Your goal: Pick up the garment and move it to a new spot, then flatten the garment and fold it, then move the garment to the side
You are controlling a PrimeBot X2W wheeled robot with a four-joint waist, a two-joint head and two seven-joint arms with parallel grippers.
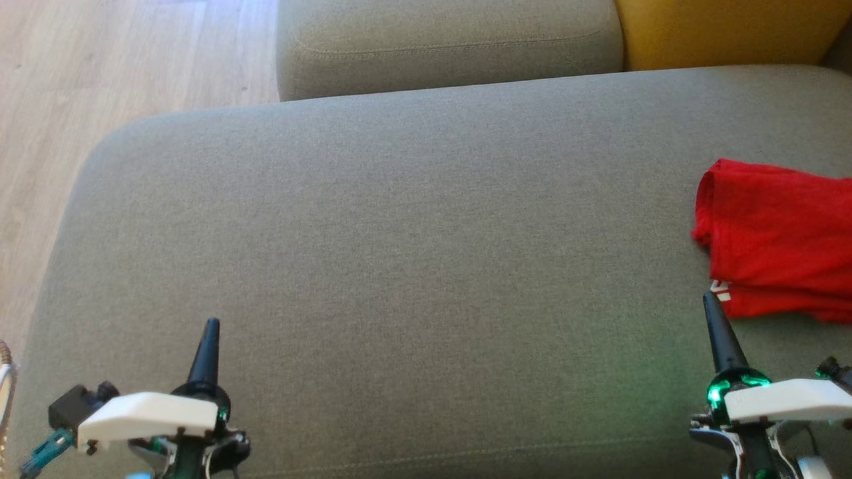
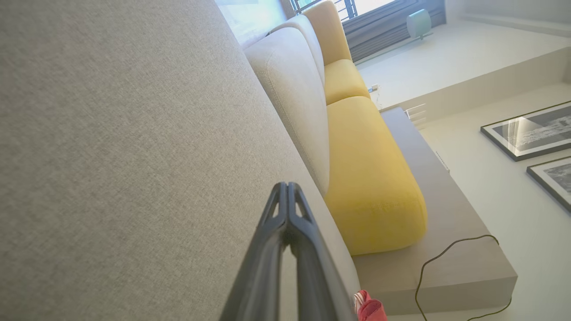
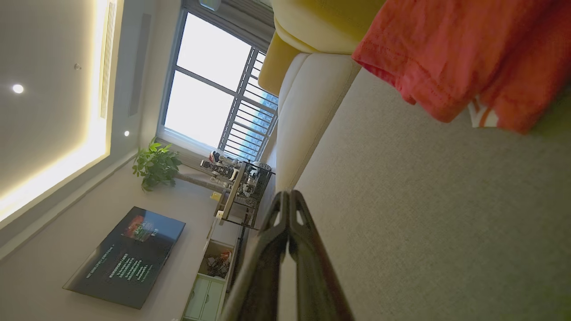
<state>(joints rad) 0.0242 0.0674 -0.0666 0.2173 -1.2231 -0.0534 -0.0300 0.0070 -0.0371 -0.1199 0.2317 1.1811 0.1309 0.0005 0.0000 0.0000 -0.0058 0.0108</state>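
Note:
A red garment (image 1: 779, 239) lies folded on the grey sofa seat (image 1: 413, 253) at the far right of the head view, partly cut off by the frame edge. It fills the upper right of the right wrist view (image 3: 464, 58), and a small red corner (image 2: 369, 308) shows low in the left wrist view. My right gripper (image 1: 709, 301) is shut and empty, its tip just below the garment's near left corner. My left gripper (image 1: 212, 324) is shut and empty over the seat's near left. In the wrist views each pair of fingers (image 2: 288, 187) (image 3: 289, 196) meets at the tip.
A grey back cushion (image 1: 446, 43) and a yellow cushion (image 1: 725, 30) stand behind the seat. Wooden floor (image 1: 100, 73) lies past the seat's rounded left edge. A black cable (image 2: 450, 254) trails over a low platform beyond the sofa.

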